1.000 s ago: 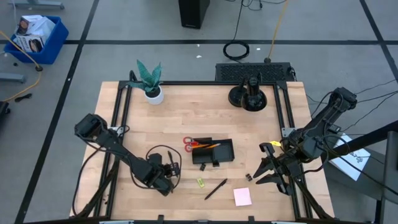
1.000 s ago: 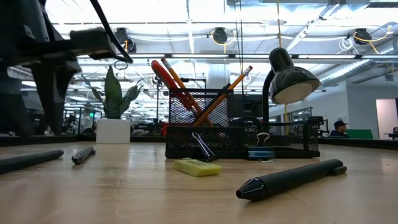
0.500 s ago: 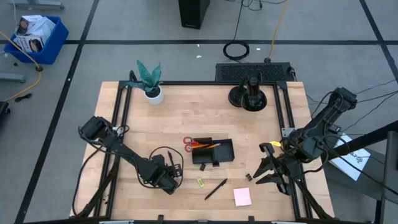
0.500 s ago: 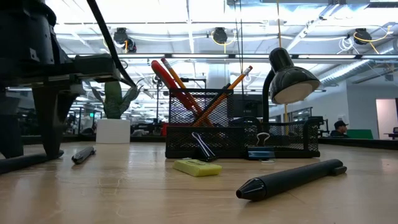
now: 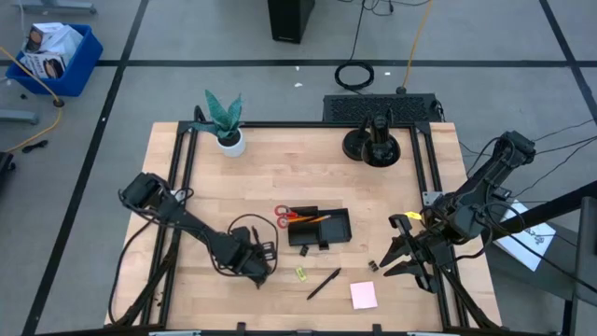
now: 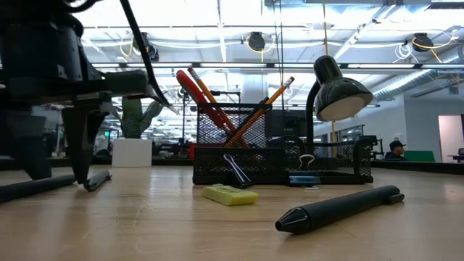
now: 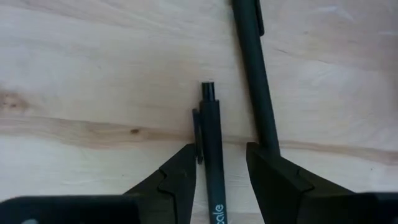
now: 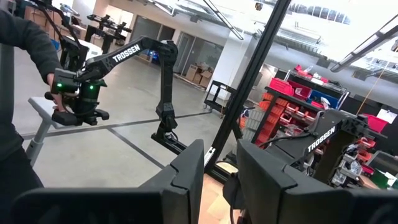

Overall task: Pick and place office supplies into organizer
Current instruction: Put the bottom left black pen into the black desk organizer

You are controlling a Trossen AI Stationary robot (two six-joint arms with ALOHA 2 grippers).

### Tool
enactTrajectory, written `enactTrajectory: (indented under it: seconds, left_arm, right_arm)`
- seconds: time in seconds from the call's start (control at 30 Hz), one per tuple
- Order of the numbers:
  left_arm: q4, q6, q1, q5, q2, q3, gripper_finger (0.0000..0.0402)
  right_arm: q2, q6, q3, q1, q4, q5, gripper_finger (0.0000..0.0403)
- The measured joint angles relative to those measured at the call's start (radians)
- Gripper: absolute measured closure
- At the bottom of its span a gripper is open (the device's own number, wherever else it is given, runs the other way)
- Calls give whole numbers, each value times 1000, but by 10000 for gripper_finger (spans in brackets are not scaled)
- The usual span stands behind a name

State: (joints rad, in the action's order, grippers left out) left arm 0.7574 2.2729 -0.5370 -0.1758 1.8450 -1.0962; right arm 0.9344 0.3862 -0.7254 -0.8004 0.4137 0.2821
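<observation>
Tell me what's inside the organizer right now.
Upright in the organizer: red-handled scissors and orange pencils. A black clip hangs at its mesh front. The open right-hand compartment looks empty.

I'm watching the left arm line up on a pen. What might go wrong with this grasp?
The left gripper, open, straddles one slim black pen lying flat on the wooden table. A second black pen lies right beside it, apparently under one finger, so closing may nudge or pinch both. Gripped near its end, the pen may tilt.

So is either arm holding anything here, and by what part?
Nothing is held. The left gripper has its jaws open astride a black pen lying on the table; the right gripper holds nothing.
</observation>
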Motion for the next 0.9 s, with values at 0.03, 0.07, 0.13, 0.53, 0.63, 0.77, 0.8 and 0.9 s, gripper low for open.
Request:
enactTrajectory:
  seconds: [0.03,0.07,0.13,0.53,0.63,0.77,0.8,0.9]
  left_arm:
    - [0,-1,2,9,0,0,254]
    - [1,-2,2,14,0,0,254]
    - [1,-3,2,29,0,0,254]
    - [-2,-1,-2,79,47,-3,254]
    - [-5,-2,-3,82,56,-5,254]
    - [-4,-2,-3,82,49,-2,254]
    - [-3,-4,-3,83,48,-2,254]
    - [-3,-13,-3,83,48,-2,254]
  right_arm:
    - [0,0,0,0,0,0,314]
    - [0,-1,0,0,0,0,314]
    - [0,-4,0,0,0,0,314]
    - [0,-5,0,0,-7,0,314]
    - [0,-5,0,0,-11,0,314]
    - [0,-2,0,0,-8,0,314]
    - [0,-1,0,0,-7,0,314]
    - [0,0,0,0,-7,0,314]
